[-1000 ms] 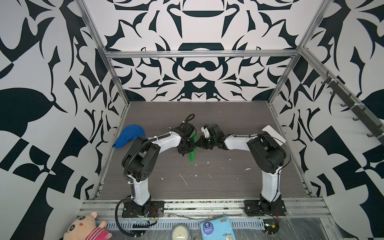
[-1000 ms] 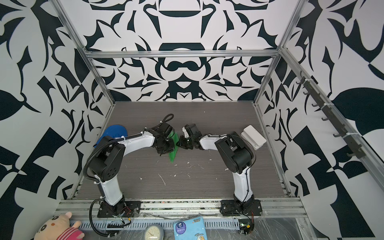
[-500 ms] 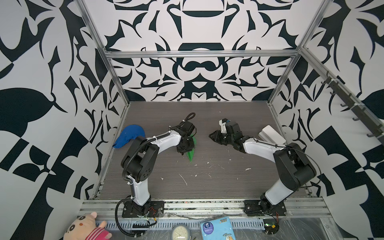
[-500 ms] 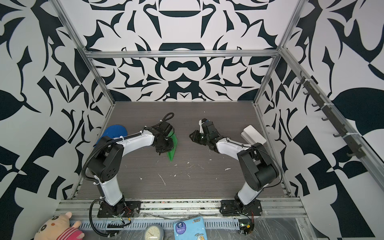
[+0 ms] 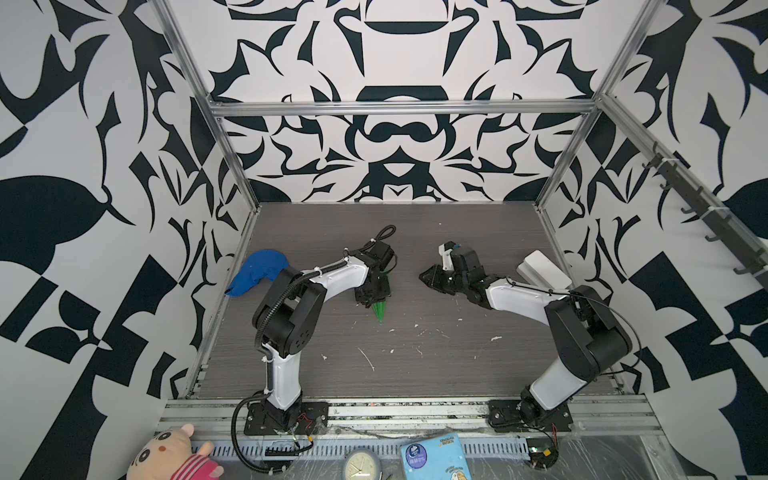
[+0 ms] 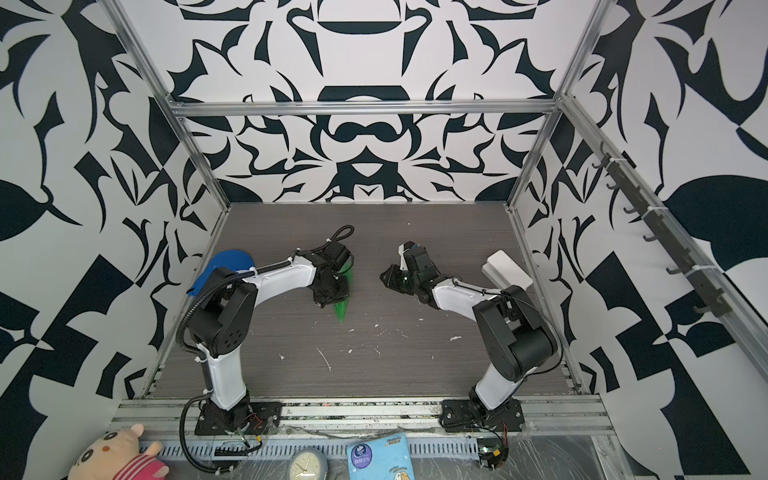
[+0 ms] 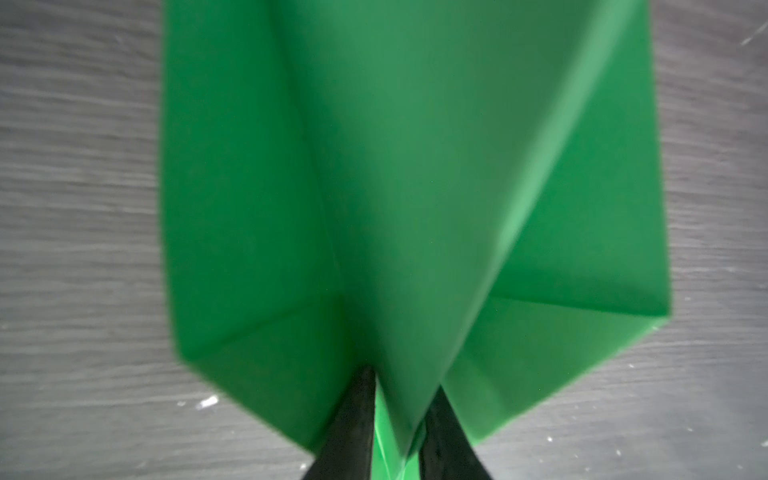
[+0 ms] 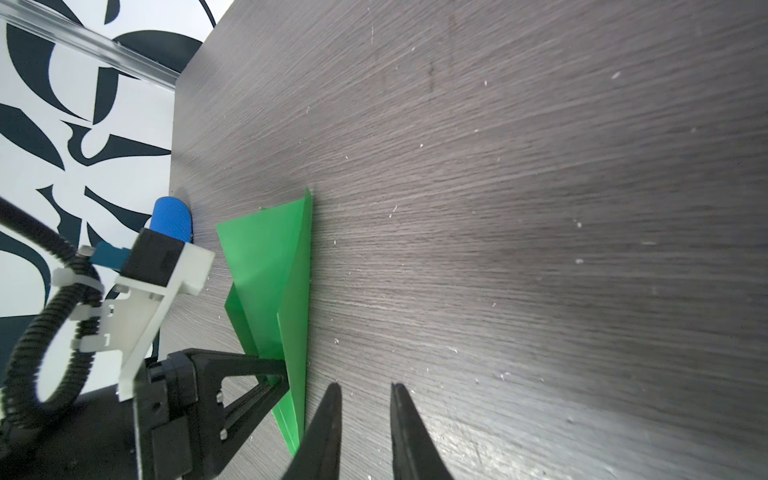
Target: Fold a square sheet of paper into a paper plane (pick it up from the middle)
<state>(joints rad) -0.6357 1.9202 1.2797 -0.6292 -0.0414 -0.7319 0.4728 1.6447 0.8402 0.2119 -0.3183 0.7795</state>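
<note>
L gripper (image 7: 400,409) clamped on the paper plane (image 7: 415,187), on its centre fold. R gripper (image 8: 365,388) fingers slightly apart, empty, not touching it.

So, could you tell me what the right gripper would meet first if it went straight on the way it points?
Probably the bare table top, beside the plane held in the left gripper: in the right wrist view the right gripper points down past it. Depth is unclear; it might just meet the plane.
</note>
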